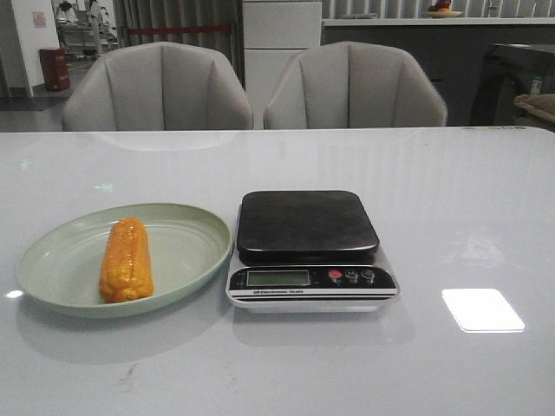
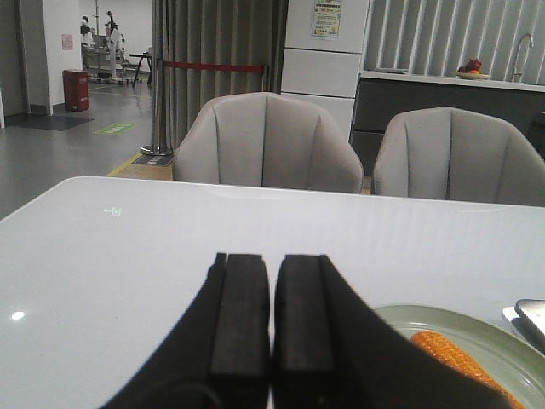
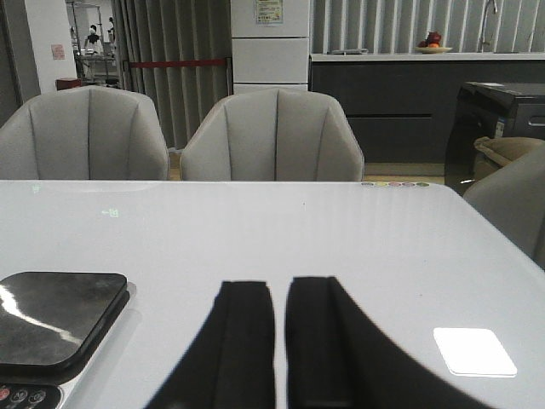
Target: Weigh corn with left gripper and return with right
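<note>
Where its display sits, the scale (image 1: 308,251) reads "Electronic Scale".

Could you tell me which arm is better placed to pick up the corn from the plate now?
Left: the left gripper has the corn in its view, while the right gripper sees only the scale.

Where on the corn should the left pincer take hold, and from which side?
Grip the corn at its middle, coming from above, fingers across its width. It lies flat in the plate, long axis pointing roughly away from the robot, and the low rim leaves the top free.
</note>
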